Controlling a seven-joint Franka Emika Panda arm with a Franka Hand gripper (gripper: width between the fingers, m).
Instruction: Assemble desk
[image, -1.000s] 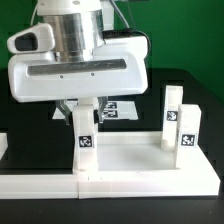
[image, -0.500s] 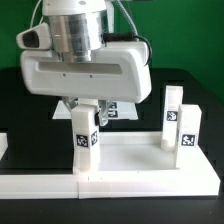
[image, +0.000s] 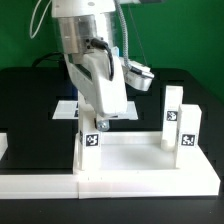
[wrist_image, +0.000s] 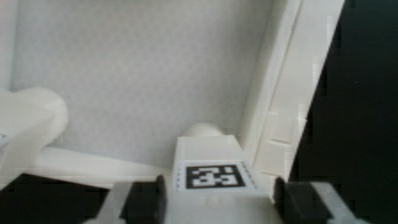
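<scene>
The white desk top (image: 140, 158) lies upside down with its rim up. Four short white tagged legs stand on it: two at the exterior view's left (image: 90, 143) and two at its right (image: 174, 112) (image: 187, 130). My gripper (image: 99, 122) comes down over the front left leg and is shut on its top. In the wrist view the tagged leg (wrist_image: 215, 168) fills the gap between my fingers (wrist_image: 150, 202), with the gripper (wrist_image: 224, 203) on it. The desk top's inner face (wrist_image: 143, 70), its rim (wrist_image: 285, 90) and another leg (wrist_image: 25, 122) show beyond.
Low white border strips run along the front (image: 110, 186) and at the exterior view's left edge (image: 3, 148). The marker board (image: 64, 108) lies on the black table behind the arm. A green wall stands at the back.
My hand has turned about its vertical axis over the front left leg, from broadside to edge-on in the exterior view. The leg stays in place on the desk top.
</scene>
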